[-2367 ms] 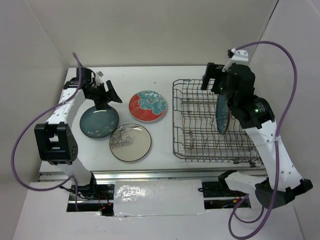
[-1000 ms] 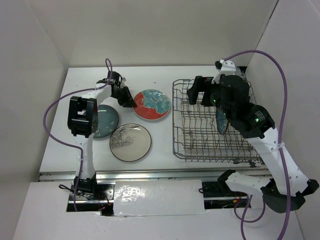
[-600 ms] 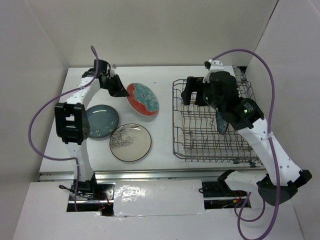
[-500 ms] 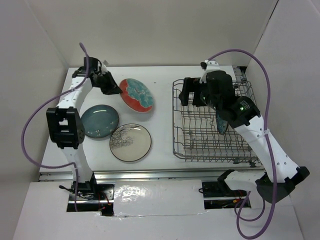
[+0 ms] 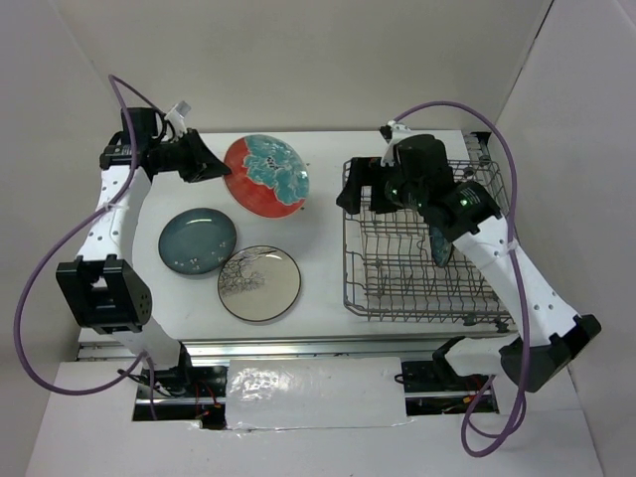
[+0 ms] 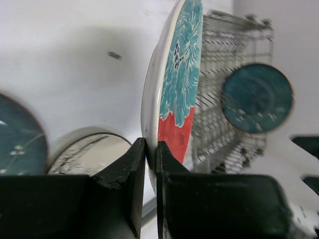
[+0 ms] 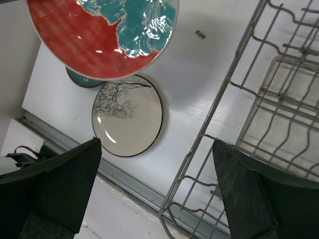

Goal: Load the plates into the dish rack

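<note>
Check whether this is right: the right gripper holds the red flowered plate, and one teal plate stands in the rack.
No: the left gripper holds the red flowered plate, per the left wrist view; one teal plate stands in the dish rack.

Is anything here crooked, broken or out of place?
Only the red plate looks odd: it hangs tilted above the table, pinched at its rim by the left gripper. Nothing looks broken or spilled.

from my remote station: white table, boxed in by pale walls, small dark speck on it, a crinkled sheet at its near edge.
</note>
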`<state>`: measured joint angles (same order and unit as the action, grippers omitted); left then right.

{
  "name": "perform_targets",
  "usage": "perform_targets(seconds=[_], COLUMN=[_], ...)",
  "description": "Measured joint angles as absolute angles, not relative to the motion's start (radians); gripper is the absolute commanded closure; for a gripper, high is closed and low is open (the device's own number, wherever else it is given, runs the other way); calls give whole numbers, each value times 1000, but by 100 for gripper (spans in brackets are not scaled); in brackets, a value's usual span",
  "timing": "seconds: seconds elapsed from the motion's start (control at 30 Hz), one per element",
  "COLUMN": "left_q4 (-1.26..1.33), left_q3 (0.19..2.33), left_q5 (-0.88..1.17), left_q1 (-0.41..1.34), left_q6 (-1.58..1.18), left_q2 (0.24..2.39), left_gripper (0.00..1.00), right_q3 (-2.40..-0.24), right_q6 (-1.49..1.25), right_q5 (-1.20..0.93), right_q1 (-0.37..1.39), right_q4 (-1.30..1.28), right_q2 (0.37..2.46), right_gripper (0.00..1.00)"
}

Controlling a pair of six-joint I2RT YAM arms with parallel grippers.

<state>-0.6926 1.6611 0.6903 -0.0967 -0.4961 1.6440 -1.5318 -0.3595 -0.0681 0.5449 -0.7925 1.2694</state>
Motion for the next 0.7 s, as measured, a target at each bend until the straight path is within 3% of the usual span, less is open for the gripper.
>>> perform_targets(seconds=[0.43, 0.7], left_q4=[-522, -393], left_q3=[1536, 1514], left_q5=[1101, 1257], left_q1=[-96, -96], left_q6=[-555, -612], left_q2=[1597, 1530], left_gripper=[100, 100], right_q3=[-1516, -1466], right_q6=[-453, -512], right_q5=[-242, -299], right_q1=[524, 512], right_q4=[-678, -583], right_q2=[1348, 1364], right_gripper=[0, 7])
